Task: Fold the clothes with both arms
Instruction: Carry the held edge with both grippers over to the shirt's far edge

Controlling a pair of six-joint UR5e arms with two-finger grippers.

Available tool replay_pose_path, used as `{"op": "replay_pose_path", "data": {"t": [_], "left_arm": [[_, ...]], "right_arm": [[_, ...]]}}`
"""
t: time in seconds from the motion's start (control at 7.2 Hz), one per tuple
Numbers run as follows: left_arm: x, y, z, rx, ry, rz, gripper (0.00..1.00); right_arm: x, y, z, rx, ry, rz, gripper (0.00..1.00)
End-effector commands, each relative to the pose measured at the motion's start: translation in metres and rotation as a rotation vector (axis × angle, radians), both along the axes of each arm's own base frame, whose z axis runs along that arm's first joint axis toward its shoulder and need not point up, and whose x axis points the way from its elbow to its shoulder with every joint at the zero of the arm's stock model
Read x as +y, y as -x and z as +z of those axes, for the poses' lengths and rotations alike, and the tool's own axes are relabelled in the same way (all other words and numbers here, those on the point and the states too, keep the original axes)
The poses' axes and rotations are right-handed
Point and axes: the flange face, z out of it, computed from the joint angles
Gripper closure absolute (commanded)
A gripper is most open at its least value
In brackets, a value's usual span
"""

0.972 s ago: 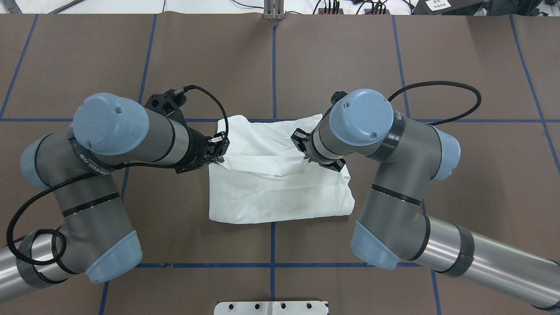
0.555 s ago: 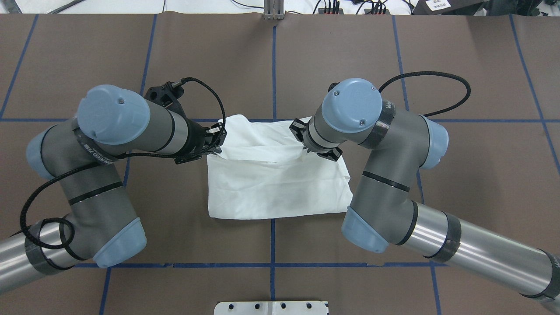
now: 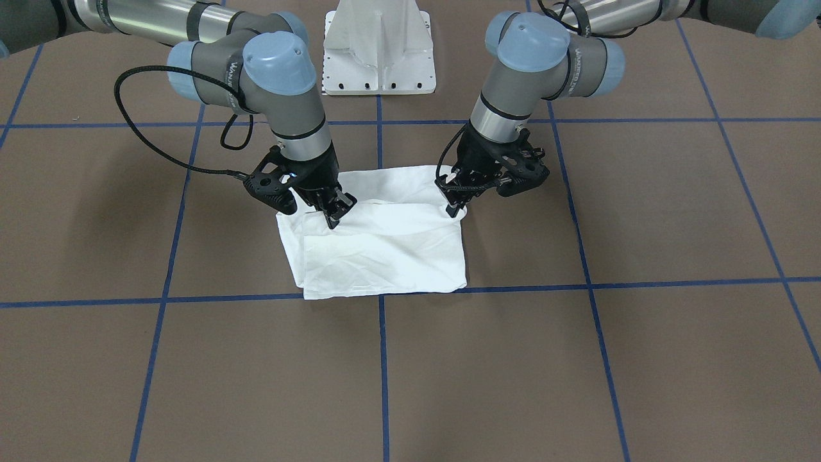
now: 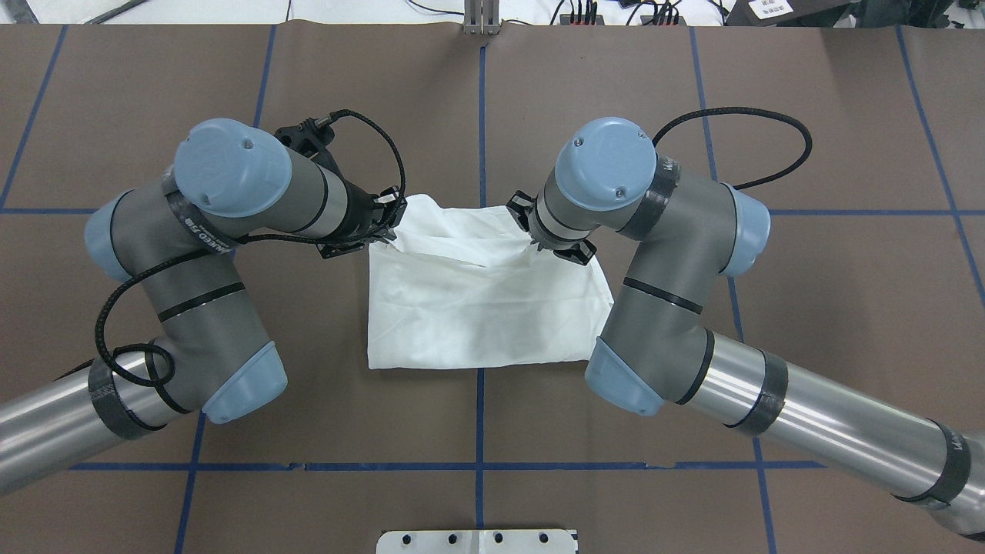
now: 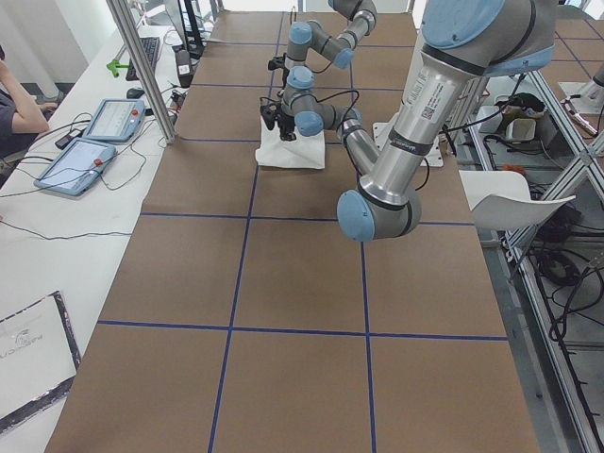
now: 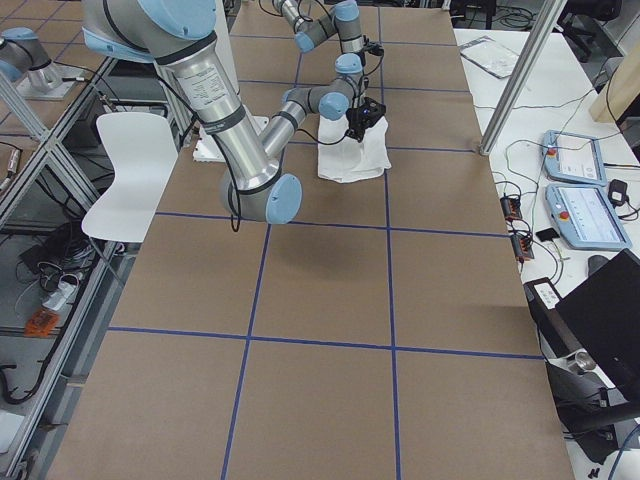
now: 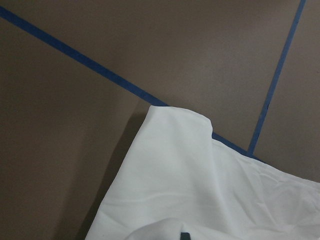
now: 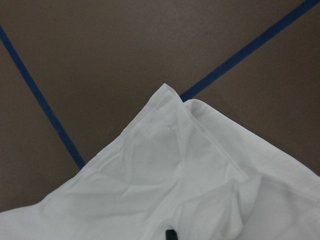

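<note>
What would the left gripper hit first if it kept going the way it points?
The shirt: the left gripper points steeply down and looks to be touching the shirt's edge, with the table right beneath.

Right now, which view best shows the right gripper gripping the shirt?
Exterior front-facing: the right gripper meets the shirt unobstructed, fingers visible. Overhead, its wrist largely hides them; side views are too distant; the wrist camera shows mostly cloth.
</note>
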Motion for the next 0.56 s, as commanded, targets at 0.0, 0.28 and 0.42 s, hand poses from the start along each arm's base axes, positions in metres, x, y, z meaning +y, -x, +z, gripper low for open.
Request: {"op": "replay_pose_path", "data": {"t": [0.0,0.28,0.42], "left_arm": [[-0.014,-0.01,0.014,0.009,-0.002,-0.01,1.0],[-0.018,-0.014,0.011,0.012,-0.001,-0.014,1.0],[-0.018,-0.014,0.007,0.018,-0.002,-0.015,1.0]], "right_arm": [[-0.018,0.008,0.015,0.006,0.009,0.017,1.0],[-0.029,-0.001,0.018,0.008,0.018,0.034,1.0],[-0.029,-0.001,0.018,0.007,0.02,0.034,1.0]]}}
